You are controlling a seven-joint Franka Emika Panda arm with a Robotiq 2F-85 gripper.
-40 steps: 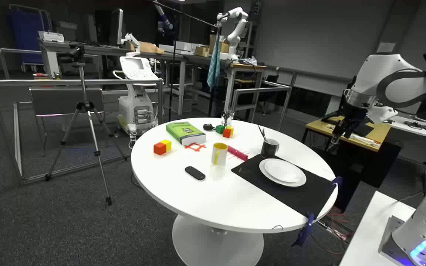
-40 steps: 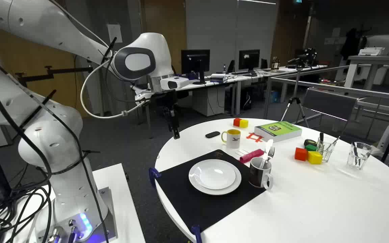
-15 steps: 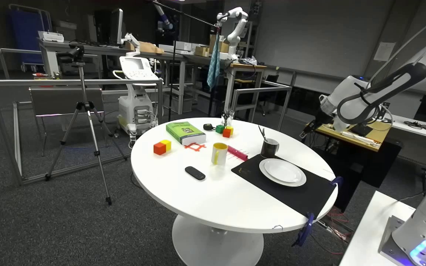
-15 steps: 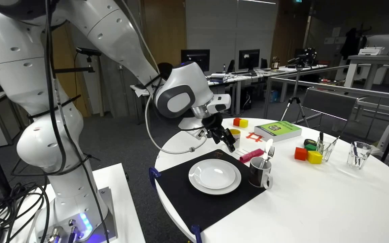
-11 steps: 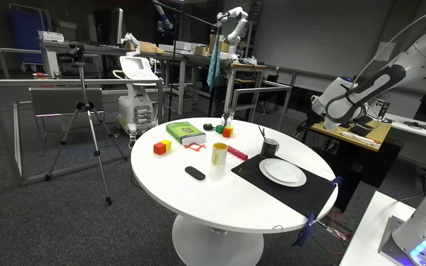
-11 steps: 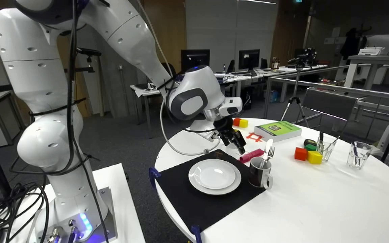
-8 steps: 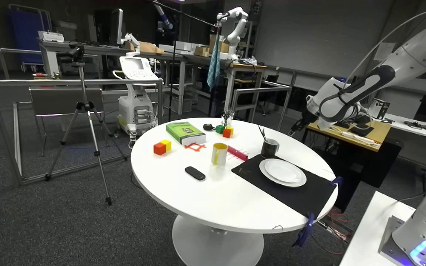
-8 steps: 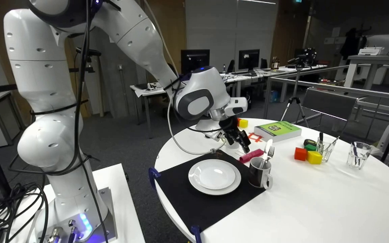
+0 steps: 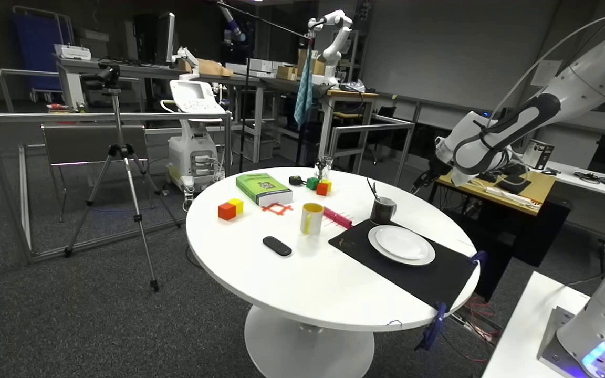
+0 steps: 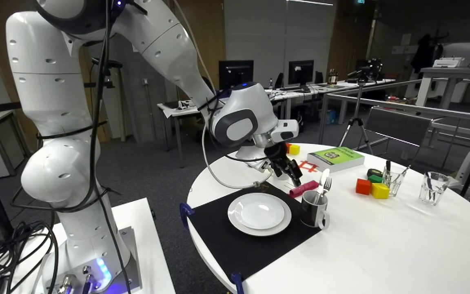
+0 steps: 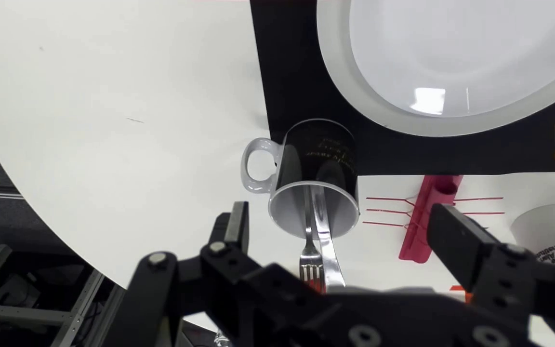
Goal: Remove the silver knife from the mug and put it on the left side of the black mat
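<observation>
Above the round white table (image 10: pixel 386 253): the gripper (image 11: pixel 340 226), released, jaws wide apart.
Knife (image 11: pixel 326 243): silver, smooth and shiny, leaning out of the mug (image 11: pixel 317 149) beside a fork (image 11: pixel 310 260).
Mug: upright, dark outside, pale within, at one corner of the black mat (image 10: pixel 235 249).
Mat: flat, bearing stacked white plates (image 10: pixel 259 212), reaching the table edge by the robot base (image 10: pixel 80 232), where blue clamps (image 9: pixel 431 335) sit.
Opposite edge: green book (image 10: pixel 335 157), red and yellow blocks (image 9: pixel 227 211).
Room: dim, grey carpet (image 9: pixel 97 325), a tripod (image 9: pixel 120 149), a dark monitor (image 10: pixel 301 70) on a desk (image 10: pixel 343 84).

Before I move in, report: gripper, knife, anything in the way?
Gripper open, nothing held. Knife leaning in mug. Fork close beside it, could foul the grasp.
</observation>
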